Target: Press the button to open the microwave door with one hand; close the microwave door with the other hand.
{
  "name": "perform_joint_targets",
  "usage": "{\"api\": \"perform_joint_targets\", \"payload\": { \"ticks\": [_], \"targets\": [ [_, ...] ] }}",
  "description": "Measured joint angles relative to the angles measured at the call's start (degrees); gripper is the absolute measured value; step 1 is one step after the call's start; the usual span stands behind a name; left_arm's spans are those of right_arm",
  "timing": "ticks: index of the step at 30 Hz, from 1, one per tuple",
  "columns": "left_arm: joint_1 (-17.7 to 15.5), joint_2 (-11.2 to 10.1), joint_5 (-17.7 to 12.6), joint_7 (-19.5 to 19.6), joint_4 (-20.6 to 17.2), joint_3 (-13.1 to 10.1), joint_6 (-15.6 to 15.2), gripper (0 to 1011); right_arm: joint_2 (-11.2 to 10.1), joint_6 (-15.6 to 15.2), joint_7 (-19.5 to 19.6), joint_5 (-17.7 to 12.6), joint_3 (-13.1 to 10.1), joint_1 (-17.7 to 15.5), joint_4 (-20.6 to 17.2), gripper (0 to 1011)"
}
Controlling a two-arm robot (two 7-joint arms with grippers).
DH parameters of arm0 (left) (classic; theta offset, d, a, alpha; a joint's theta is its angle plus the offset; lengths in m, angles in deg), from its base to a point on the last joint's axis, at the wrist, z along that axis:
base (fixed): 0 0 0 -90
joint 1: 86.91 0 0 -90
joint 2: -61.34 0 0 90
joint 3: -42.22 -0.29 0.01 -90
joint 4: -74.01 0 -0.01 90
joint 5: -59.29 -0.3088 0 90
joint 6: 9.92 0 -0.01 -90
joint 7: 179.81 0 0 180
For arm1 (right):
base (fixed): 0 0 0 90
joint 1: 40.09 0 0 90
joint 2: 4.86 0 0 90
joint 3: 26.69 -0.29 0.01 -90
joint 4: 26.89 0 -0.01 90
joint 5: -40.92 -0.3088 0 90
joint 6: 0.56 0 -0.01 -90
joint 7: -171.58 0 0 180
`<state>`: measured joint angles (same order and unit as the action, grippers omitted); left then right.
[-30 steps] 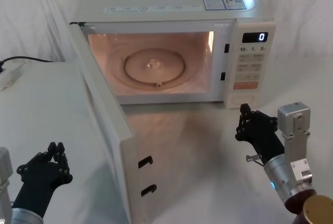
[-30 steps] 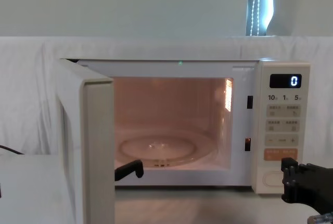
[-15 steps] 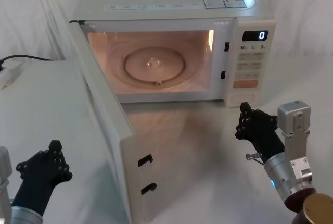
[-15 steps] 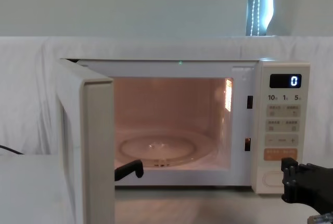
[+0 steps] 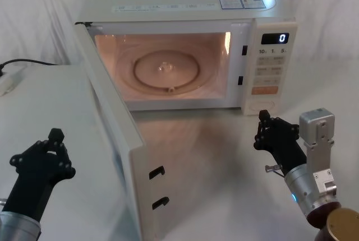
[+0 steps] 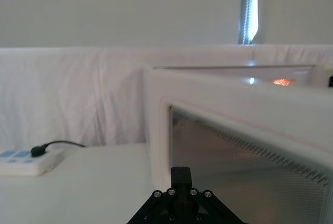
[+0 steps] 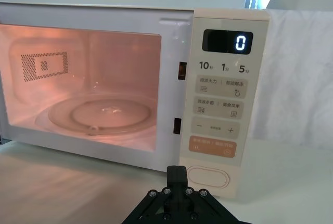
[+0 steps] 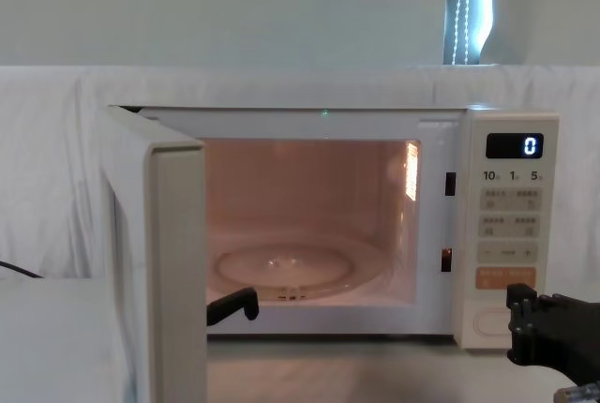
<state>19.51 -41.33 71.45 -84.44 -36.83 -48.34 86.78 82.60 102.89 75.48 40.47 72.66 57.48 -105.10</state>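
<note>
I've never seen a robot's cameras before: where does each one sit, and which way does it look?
Head: high up, looking down at the open door, left gripper and right gripper.
Chest: low, facing the microwave; right gripper at lower right.
Left wrist: facing the door's outside.
Right wrist: facing the button.
All share the microwave.

"0" on display; "10, 1, 5" beneath

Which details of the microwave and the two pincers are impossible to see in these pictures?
- Door window: head view sees the door nearly edge-on; left wrist view cuts it off at the frame edge.
- Button: chest view, partly covered by the right pincer.
- Left pincer: finger gap unclear in head view.
- Keypad labels: too small in head view.
</note>
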Motion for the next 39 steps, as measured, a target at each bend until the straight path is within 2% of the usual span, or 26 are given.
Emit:
{"api": "perform_joint_targets", "payload": {
  "ticks": [7,10,16,27,33,39],
  "targets": [
    [-0.25,-0.04,1.41,2.43,-2.29,0.54,-2.35,0,0.0,0.0,0.0,0.0,0.0,0.0,0.0,0],
    [-1.21,-0.56,2.6,4.13,-3.11,0.5,-4.31,0,0.0,0.0,0.0,0.0,-0.01,0.0,0.0,0],
    [-3.57,-1.46,3.61,5.68,-3.3,-0.25,-6.25,0,0.0,0.0,0.0,0.0,0.0,0.0,0.0,0],
    [-10.34,-2.91,4.62,7.5,0.39,-3.73,-8.99,0,0.0,0.0,0.0,0.0,0.0,0.0,0.0,0],
    [-13.84,-2.69,4.64,7.52,3.24,-5.74,-9.74,0,0.0,0.0,0.0,0.0,0.0,0.0,0.0,0],
    [-17.13,-1.97,4.14,7.23,6.22,-7.48,-9.12,0,0.0,0.0,0.0,0.0,0.01,0.0,0.0,0]
  ]
}}
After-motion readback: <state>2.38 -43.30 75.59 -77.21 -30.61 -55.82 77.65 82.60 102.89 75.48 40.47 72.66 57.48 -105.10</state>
